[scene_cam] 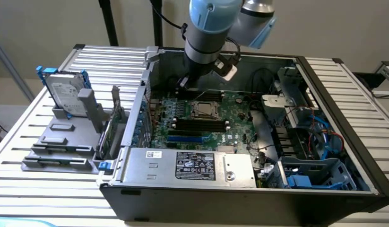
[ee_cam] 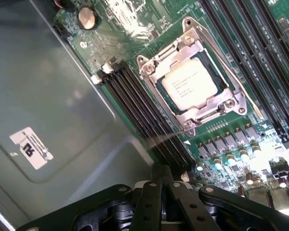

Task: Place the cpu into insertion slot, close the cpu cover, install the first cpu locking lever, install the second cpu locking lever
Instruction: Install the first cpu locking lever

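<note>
The big black label (scene_cam: 195,165) with white print sits on the flat grey metal power supply box (scene_cam: 143,165), at six o'clock from the green motherboard (scene_cam: 239,109) in the exterior view. Its words are too small to read. A little white tag (scene_cam: 153,153) at nine o'clock from that label is too small as well. The silver hard drive (scene_cam: 62,92), standing at nine o'clock from the board, has a pale label I cannot read. In the wrist view, the small flat square silvery cpu (ee_cam: 189,86) has rows of dark print, too blurry to read. A white slanted sticker (ee_cam: 31,148) on the smooth grey metal case wall (ee_cam: 48,86) has a bold black mark, maybe two letters. I cannot tell which.
</note>
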`<action>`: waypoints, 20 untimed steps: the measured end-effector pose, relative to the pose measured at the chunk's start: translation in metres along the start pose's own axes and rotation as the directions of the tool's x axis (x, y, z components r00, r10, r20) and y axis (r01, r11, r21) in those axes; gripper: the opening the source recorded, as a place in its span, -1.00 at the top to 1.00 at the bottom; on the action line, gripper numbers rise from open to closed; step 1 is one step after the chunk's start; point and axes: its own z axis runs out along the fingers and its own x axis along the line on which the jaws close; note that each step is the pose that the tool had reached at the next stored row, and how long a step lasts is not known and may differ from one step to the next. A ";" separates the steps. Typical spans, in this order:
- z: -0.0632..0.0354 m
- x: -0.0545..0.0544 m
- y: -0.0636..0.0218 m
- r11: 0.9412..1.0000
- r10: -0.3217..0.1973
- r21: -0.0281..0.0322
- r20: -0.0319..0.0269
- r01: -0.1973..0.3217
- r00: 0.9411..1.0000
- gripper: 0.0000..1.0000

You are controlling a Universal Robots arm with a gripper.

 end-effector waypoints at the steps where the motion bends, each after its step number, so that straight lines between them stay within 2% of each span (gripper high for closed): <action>1: -0.0002 0.001 0.0020 1.000 0.001 0.000 0.000 -0.001 1.000 0.79; 7: 0.0005 0.002 0.0050 1.000 0.001 -0.001 -0.001 -0.001 1.000 0.79; 10: 0.0044 0.001 0.0065 1.000 -0.001 -0.004 -0.003 0.001 1.000 0.79; 13: 0.0093 -0.001 0.0081 1.000 -0.001 -0.006 -0.001 0.001 1.000 0.79; 15: 0.0119 -0.002 0.0090 1.000 -0.001 -0.009 0.004 0.001 1.000 0.79; 20: 0.0172 -0.004 0.0107 1.000 0.001 -0.023 0.023 0.000 1.000 0.79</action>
